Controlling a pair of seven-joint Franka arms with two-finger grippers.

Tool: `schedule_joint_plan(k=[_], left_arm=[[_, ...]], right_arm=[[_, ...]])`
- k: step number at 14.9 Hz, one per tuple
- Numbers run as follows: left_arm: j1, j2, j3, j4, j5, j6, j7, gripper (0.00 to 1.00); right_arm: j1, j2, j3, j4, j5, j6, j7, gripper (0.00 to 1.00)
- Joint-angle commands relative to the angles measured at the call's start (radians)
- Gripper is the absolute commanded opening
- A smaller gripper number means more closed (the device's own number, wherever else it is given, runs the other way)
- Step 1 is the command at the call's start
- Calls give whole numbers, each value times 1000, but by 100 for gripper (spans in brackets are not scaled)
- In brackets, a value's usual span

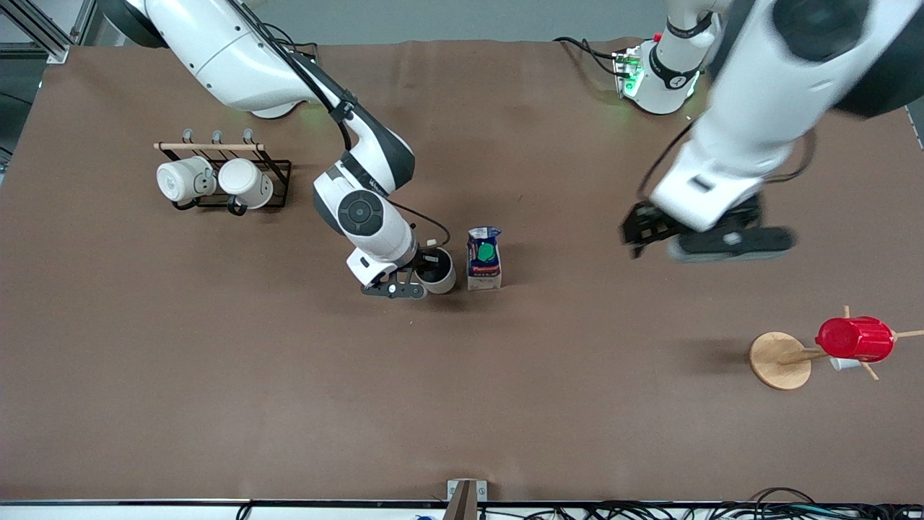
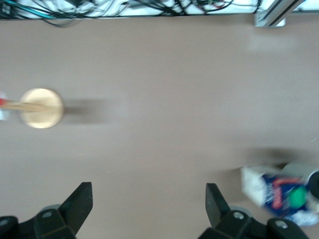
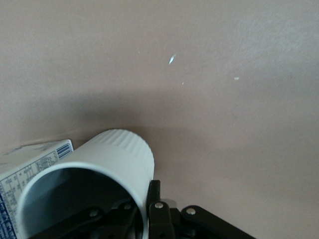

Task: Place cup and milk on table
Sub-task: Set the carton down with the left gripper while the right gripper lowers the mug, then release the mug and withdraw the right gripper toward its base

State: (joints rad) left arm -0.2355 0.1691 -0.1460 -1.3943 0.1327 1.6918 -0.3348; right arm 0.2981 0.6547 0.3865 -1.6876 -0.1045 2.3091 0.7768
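Note:
The pale cup [image 1: 438, 270] with a dark inside is upright beside the milk [image 1: 484, 258], toward the right arm's end of the brown table [image 1: 216, 375]. My right gripper [image 1: 422, 278] is shut on the cup's rim. In the right wrist view the cup [image 3: 107, 162] has one finger inside and one outside, with the right gripper [image 3: 144, 206] pinching the wall and the carton [image 3: 30, 162] next to it. I cannot tell whether the cup touches the cloth. My left gripper [image 1: 639, 232] is open and empty in the air, toward the left arm's end. In its view the left gripper [image 2: 148, 201] hangs over bare cloth, with the milk [image 2: 279, 193] off to one side.
A black rack [image 1: 278, 173] with two whiter mugs [image 1: 213, 180] stands toward the right arm's end. A wooden mug tree's round base [image 1: 779, 360], carrying a red ribbed cup [image 1: 855, 338], stands toward the left arm's end, nearer the camera. It shows in the left wrist view [image 2: 42, 108].

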Motion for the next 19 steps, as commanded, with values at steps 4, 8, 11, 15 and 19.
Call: schedule_joint_plan(k=[4, 8, 11, 15, 19], left_arm=[[136, -164, -7, -84, -102, -124, 212, 100], [170, -292, 2, -238, -107, -124, 272, 100], [189, -318, 0, -270, -105, -124, 272, 100], [226, -321, -18, -273, -104, -135, 272, 100], [226, -307, -17, -275, -104, -113, 255, 100]], right_arm=[[-7, 16, 9, -7, -30, 27, 35, 72], [-48, -50, 12, 11, -29, -84, 27, 100], [-109, -191, 11, 25, -27, -261, 35, 100], [-256, -404, 5, 25, -52, -500, 22, 100], [-378, -559, -71, 20, -73, -559, -187, 100]])
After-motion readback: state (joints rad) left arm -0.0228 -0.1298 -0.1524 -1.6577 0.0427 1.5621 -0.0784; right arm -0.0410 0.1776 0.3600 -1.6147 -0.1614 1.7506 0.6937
